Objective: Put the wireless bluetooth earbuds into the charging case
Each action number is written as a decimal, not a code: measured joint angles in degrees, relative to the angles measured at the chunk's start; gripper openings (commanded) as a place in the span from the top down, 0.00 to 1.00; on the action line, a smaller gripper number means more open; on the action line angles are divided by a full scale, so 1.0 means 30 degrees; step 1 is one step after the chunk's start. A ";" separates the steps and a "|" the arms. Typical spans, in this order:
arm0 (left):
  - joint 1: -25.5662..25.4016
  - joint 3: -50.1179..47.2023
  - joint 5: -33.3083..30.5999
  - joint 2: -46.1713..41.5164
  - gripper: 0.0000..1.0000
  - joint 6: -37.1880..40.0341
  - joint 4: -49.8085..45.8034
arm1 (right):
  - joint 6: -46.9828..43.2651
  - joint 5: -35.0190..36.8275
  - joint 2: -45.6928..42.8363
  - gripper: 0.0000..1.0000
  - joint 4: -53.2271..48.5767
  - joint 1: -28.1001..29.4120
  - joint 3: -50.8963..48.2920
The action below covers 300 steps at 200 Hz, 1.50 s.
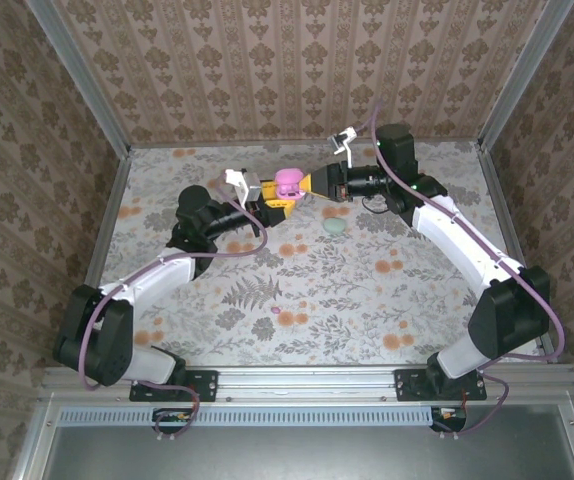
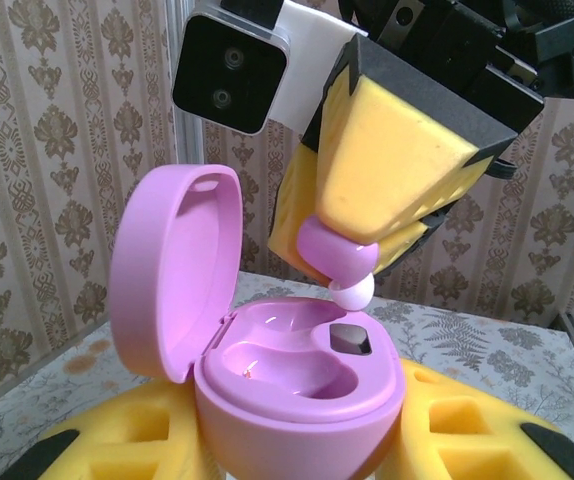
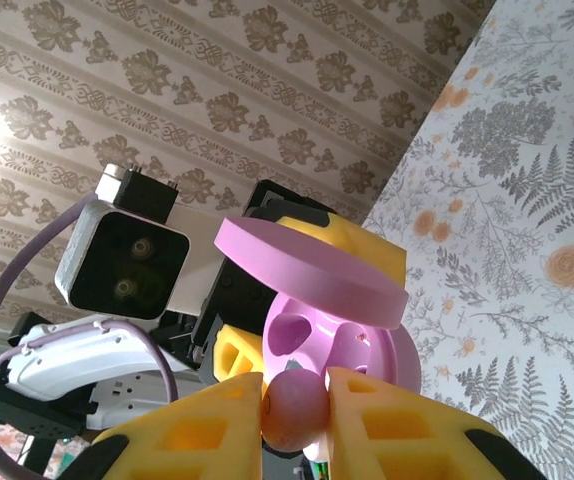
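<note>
A pink oval charging case (image 2: 297,385) is held above the table with its lid (image 2: 172,265) swung open to the back, and my left gripper (image 2: 297,450) is shut on its body. Both moulded wells inside are bare. My right gripper (image 3: 295,415) is shut on a pink earbud (image 3: 295,408). That earbud (image 2: 339,255) hangs tip-down just above the case's right well, by a small dark window. In the top view the case (image 1: 289,181) sits at the back centre between the left gripper (image 1: 279,192) and the right gripper (image 1: 314,184). Another tiny pink earbud (image 1: 275,312) lies on the table.
A mint oval case (image 1: 334,228) lies shut on the floral table (image 1: 367,300), just in front of the right gripper. Patterned walls enclose the table on three sides. The metal rail with both arm bases (image 1: 307,378) runs along the near edge.
</note>
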 measured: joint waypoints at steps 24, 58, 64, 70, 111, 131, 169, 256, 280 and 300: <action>0.0000 0.0036 0.0131 0.0087 0.71 0.0000 -0.0029 | -0.0087 0.0270 0.0007 0.78 -0.0182 0.0080 0.0080; 0.0000 0.0138 0.0197 0.0087 0.71 0.0000 -0.0102 | -0.0240 0.0678 0.0007 0.78 -0.0342 0.0226 0.0102; 0.0000 0.0138 0.0204 0.0087 0.71 -0.0007 -0.0109 | -0.0393 0.0780 0.0007 0.78 -0.0459 0.0262 0.0138; 0.0000 0.0138 0.0204 0.0087 0.71 -0.0007 -0.0131 | -0.0554 0.0896 0.0007 0.78 -0.0590 0.0299 0.0168; 0.0000 0.0138 0.0197 0.0087 0.71 -0.0015 -0.0262 | -0.1100 0.1581 0.0000 0.79 -0.0852 0.0495 0.0291; 0.0000 0.0138 0.0197 0.0087 0.71 -0.0015 -0.0299 | -0.1137 0.1770 0.0000 0.79 -0.0838 0.0532 0.0291; 0.0000 0.0138 0.0197 0.0087 0.71 -0.0138 -0.0393 | -0.1311 0.2484 0.0000 0.78 -0.0845 0.0678 0.0291; -0.0015 0.0138 0.0197 0.0109 0.71 -0.0153 -0.0452 | -0.3708 0.3774 0.0000 0.72 -0.3075 0.1078 0.1253; -0.0087 0.0138 0.0138 0.0109 0.72 -0.0153 -0.0452 | -0.3963 0.3825 -0.0007 0.71 -0.3322 0.1078 0.1362; -0.0087 0.0138 0.0131 0.0109 0.72 -0.0153 -0.0444 | -0.4029 0.3891 -0.0007 0.70 -0.3468 0.1078 0.1443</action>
